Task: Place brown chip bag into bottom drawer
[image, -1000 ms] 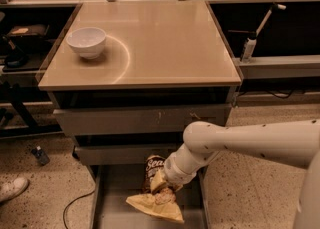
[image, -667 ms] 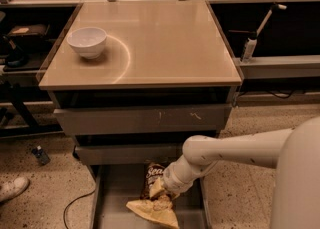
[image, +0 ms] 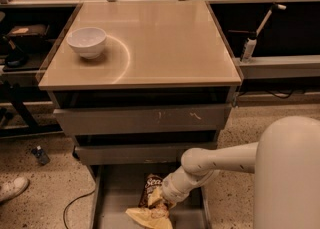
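Note:
The brown chip bag point(image: 151, 199) is inside the open bottom drawer point(image: 116, 193), the lowest grey tray below the cabinet. Its dark brown top with white lettering stands up and its yellow lower part spreads on the drawer floor. My gripper point(image: 159, 202) reaches down into the drawer from the right and is shut on the middle of the bag. The white wrist covers part of the bag's right side.
A white bowl point(image: 87, 41) stands on the beige cabinet top point(image: 165, 43) at the left. The two upper drawers point(image: 142, 119) are closed above the arm. A white shoe point(image: 11, 189) and a cable point(image: 75, 204) lie on the floor at the left.
The gripper with the bag has sunk a little lower into the drawer, toward its front. The arm's elbow has swung nearer to the camera.

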Available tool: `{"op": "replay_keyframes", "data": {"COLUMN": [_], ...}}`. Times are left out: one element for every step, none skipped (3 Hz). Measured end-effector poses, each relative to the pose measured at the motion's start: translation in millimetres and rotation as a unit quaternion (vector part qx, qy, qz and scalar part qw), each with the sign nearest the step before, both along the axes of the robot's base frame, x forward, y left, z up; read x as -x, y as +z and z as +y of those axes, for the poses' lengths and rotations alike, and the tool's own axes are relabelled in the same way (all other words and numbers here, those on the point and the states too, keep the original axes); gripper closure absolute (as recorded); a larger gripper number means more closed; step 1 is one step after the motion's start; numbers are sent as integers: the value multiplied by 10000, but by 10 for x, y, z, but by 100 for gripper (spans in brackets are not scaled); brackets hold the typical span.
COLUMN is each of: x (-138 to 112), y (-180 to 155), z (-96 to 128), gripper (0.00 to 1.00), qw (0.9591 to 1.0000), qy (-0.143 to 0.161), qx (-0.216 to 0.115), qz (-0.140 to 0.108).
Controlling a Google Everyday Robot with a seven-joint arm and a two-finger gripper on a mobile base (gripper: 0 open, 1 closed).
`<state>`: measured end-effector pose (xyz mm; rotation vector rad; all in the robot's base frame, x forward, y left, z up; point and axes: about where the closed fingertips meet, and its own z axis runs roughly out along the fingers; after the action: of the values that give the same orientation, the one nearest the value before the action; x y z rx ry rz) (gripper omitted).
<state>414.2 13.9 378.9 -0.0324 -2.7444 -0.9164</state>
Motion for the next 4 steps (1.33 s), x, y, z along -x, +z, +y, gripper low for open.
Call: {"op": "replay_keyframes", "data": {"x": [0, -42, -199, -342], "y": [-1, -360, -825, -1094], "z": [0, 85, 159, 204], "gripper": [100, 100, 100, 100], "qw": [10000, 9999, 9997, 9995], "qy": [0, -8, -80, -146], "qx": [0, -55, -97, -170], "qz": [0, 126, 212, 232]}}
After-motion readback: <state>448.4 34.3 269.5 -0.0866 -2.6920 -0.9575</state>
